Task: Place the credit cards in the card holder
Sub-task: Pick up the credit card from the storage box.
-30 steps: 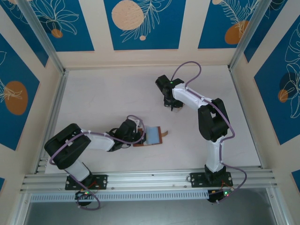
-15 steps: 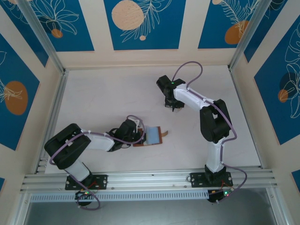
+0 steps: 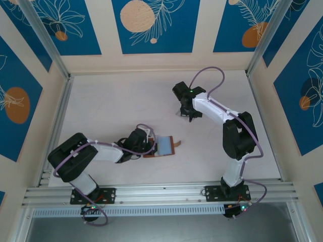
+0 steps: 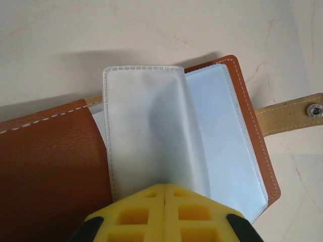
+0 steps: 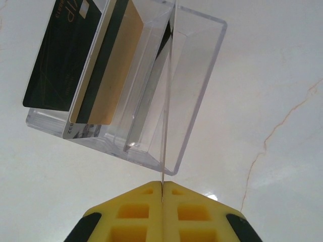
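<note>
The brown card holder [image 4: 45, 166] lies open on the table, its snap tab [image 4: 292, 113] pointing right. My left gripper [image 4: 164, 190] is shut on one clear plastic sleeve [image 4: 141, 126] of it and holds that sleeve up off the others. From above, the left gripper [image 3: 150, 146] sits at the holder's [image 3: 171, 146] left side. My right gripper [image 5: 162, 185] is shut on a thin credit card [image 5: 168, 101], seen edge-on above a clear tray [image 5: 197, 91]. A black card [image 5: 60, 60] and a gold card [image 5: 113, 75] stand in the tray's left slots.
The right gripper [image 3: 185, 113] hangs over the middle back of the pale table [image 3: 116, 106]. Patterned walls and metal rails [image 3: 151, 191] fence the table on all sides. Open tabletop lies between the tray and the holder.
The right gripper has closed on the thin card and shifted slightly right and toward the front, its elbow swinging right. The left arm and the card holder have not moved.
</note>
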